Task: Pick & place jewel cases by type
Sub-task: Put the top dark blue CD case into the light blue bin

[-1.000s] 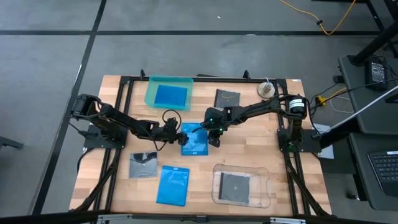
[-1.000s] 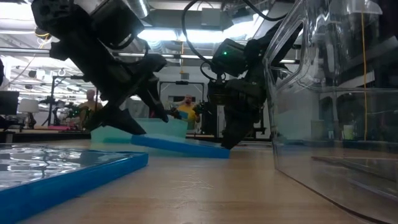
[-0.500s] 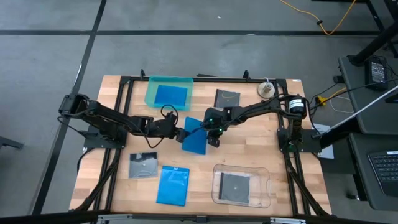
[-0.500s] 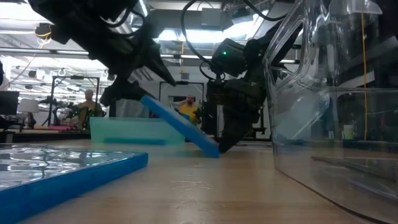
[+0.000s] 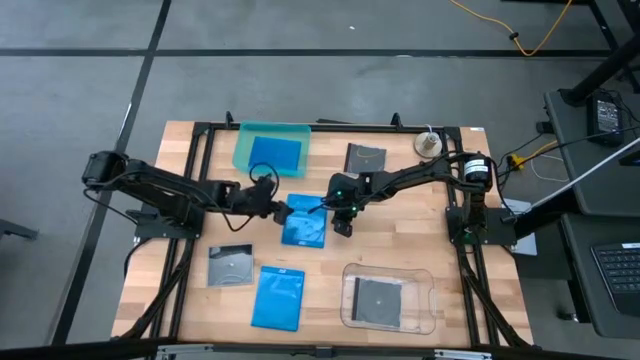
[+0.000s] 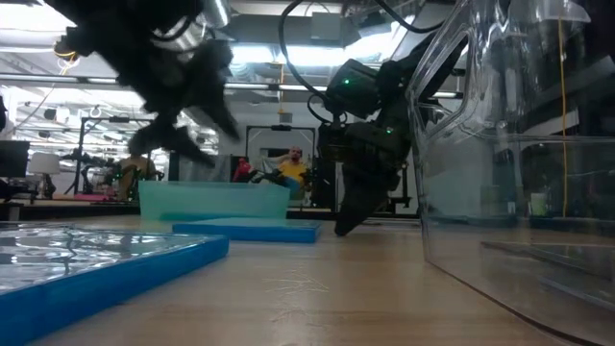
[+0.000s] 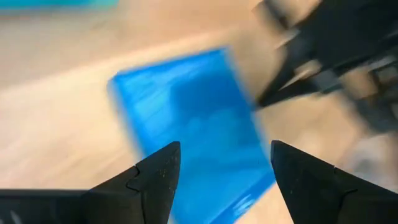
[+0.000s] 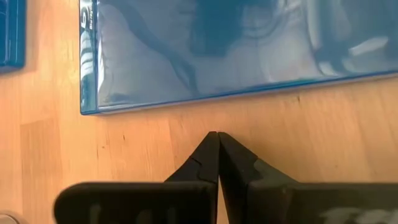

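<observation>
A bright blue jewel case [image 5: 303, 223] lies flat on the wood at the table's middle; it also shows under my left fingers [image 7: 193, 124] and in the right wrist view [image 8: 211, 50]. My left gripper [image 5: 275, 210] hangs open above its left edge, touching nothing. My right gripper [image 5: 343, 228] is shut just right of the case, with a small gap to the case's edge. Another blue case [image 5: 279, 297] and a dark case [image 5: 230, 264] lie near the front left. A second dark case [image 5: 366, 158] lies at the far side. My right gripper has its shut fingertips [image 6: 341, 228] down at the bare tabletop, slanting in from the table's right. A strip of wood [image 8: 186, 121] shows between the tips and the blue case's edge, so it does not touch the case.
A teal tray [image 5: 243, 150] at the far edge holds a blue case [image 5: 274, 153]. A clear tray [image 5: 425, 300] at the front right holds a dark case [image 5: 379, 298]. A small round object [image 5: 428, 144] sits at the far right corner.
My left gripper has risen and drawn back toward the table's left edge, staying open. The blue case's left edge was tipped up steeply while its right edge stayed on the table by my right gripper. It has now fallen flat, lying a little farther left.
</observation>
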